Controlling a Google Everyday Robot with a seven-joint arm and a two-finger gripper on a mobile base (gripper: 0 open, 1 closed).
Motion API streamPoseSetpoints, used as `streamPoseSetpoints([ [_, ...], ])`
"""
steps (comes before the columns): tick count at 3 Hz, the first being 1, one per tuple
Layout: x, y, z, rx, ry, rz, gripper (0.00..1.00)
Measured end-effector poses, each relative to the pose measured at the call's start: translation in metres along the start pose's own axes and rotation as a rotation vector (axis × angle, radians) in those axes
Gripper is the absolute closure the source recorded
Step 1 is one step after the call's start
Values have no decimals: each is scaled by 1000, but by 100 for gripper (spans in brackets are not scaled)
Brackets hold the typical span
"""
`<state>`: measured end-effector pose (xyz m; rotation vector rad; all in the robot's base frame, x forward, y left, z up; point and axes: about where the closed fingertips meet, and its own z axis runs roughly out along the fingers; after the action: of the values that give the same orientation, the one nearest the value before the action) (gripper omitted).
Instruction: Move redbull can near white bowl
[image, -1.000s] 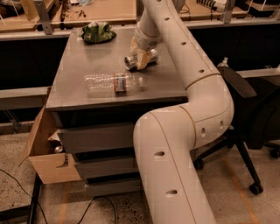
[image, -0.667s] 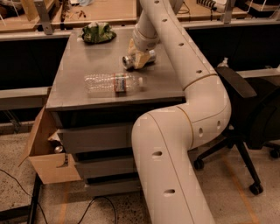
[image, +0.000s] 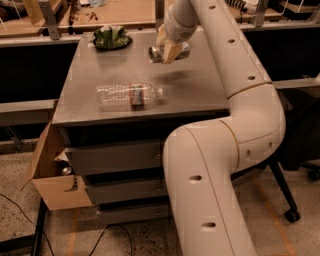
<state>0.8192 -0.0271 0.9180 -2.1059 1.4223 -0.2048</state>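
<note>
The redbull can (image: 155, 53) is a slim silver can lying sideways between the tan fingers of my gripper (image: 169, 49). The gripper is shut on it and holds it a little above the far middle of the grey table (image: 200, 92). A faint shadow lies on the tabletop just below the can. The white bowl does not show; my arm covers the table's far right part.
A clear plastic bottle with a red label (image: 129, 95) lies on its side near the table's front. A crumpled green bag (image: 111, 37) sits at the far left corner. An open cardboard box (image: 52, 185) stands at the lower left, and a chair base (image: 291, 215) at the right.
The gripper has lifted the can off the tabletop and carried it slightly up and to the right. The bottle and the bag have not moved.
</note>
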Motion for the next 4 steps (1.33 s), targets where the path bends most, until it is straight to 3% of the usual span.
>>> streamPoseSetpoints([
  [1, 30, -11, -30, 117, -26, 112, 100],
  [2, 74, -9, -37, 209, -78, 299, 100],
  [3, 98, -1, -42, 245, -120, 424, 100],
  [4, 106, 5, -52, 275, -179, 503, 100],
])
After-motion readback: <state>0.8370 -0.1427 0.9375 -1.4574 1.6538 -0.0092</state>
